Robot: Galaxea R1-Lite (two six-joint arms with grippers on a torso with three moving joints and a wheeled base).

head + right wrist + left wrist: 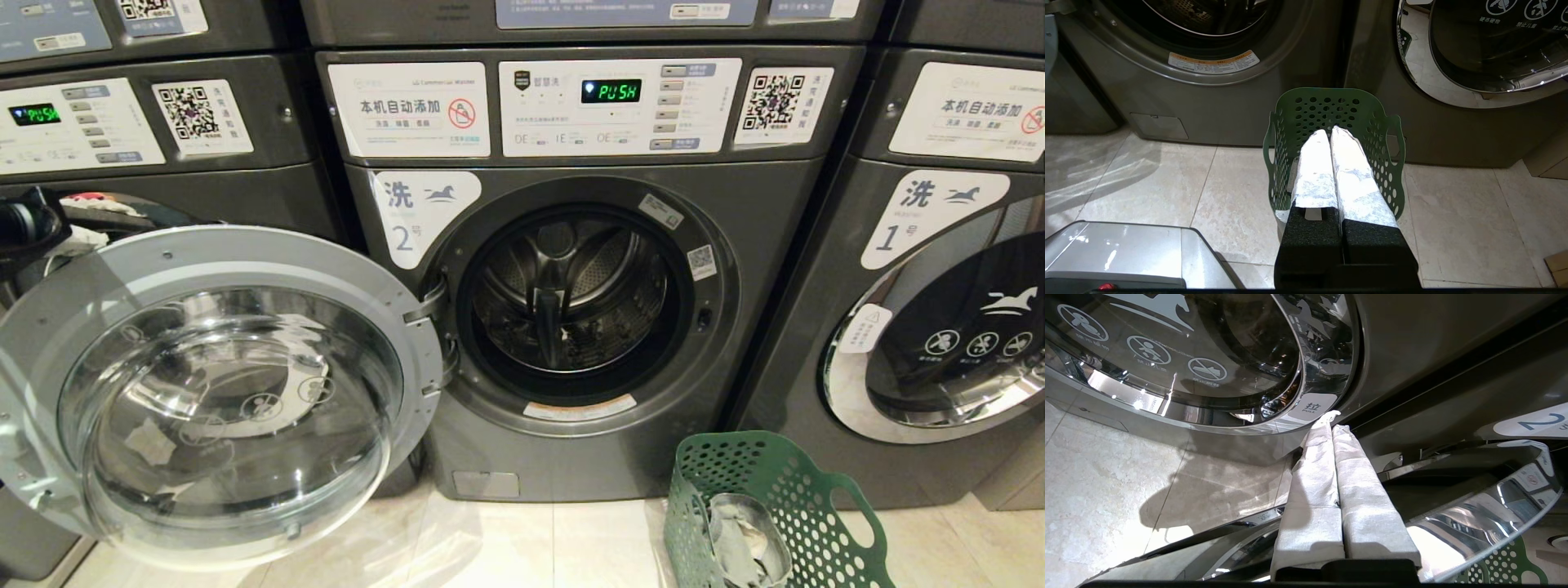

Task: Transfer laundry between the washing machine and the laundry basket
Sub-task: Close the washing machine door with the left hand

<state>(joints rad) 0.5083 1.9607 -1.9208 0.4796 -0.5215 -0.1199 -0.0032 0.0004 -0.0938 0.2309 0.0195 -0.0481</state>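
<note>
The laundry (747,543), a pale grey and white bundle, lies inside the laundry basket (804,498), which stands on the tiled floor (555,543) in front of the gap between two machines. I read "2" and a horse logo on the white label (420,214) of the washing machine (588,327); its door (216,392) hangs fully open to the left and the drum (571,298) shows dark, with no cloth that I can make out. Its green display (611,91) reads "PUSH". The neighbouring machine (939,327) to the right carries a "1" label, door shut.

My left gripper (1333,421) has its cloth-wrapped fingers pressed together, empty, near a "PULL" tab (1312,407) on the rim of a further machine's shut door. My right gripper (1329,132) hangs above the basket, fingers together, holding nothing.
</note>
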